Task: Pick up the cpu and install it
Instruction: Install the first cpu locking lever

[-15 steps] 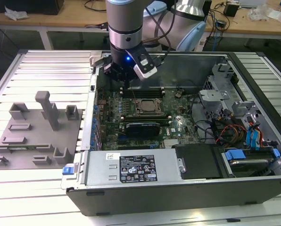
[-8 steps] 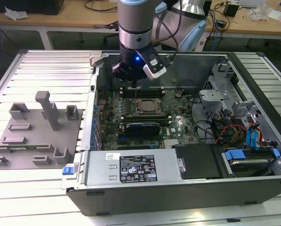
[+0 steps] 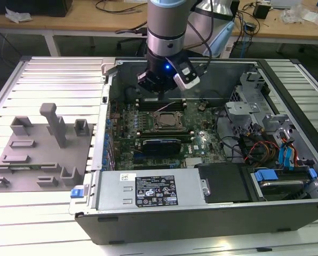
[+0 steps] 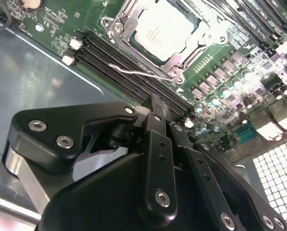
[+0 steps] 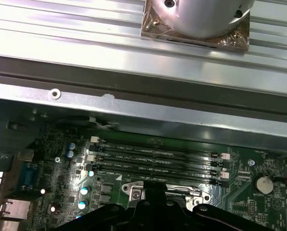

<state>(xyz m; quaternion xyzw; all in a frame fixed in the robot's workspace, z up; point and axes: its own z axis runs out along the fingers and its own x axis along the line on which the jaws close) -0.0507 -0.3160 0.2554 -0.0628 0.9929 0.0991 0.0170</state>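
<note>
The cpu (image 4: 160, 31) is a flat silvery square lying inside the metal-edged socket frame (image 4: 115, 23) on the green motherboard (image 4: 220, 57). The thin wire lever (image 4: 134, 71) lies beside the socket. My gripper (image 4: 158, 107) hangs above the memory slots (image 4: 110, 57), a short way off the socket, with its black fingers (image 4: 155, 139) shut together on nothing. In the exterior view the gripper (image 3: 160, 94) hovers over the open computer case, just behind the socket (image 3: 167, 120). The first wrist view shows the gripper (image 5: 158, 207) over the socket's edge (image 5: 134, 193).
The case wall (image 3: 111, 90) and rear rail (image 5: 134, 103) stand close to the arm. A power supply (image 3: 148, 189), drive cages (image 3: 255, 114) and cables (image 3: 260, 146) fill the case. Grey plastic fixture blocks (image 3: 41, 149) sit on the ribbed table at the exterior view's left.
</note>
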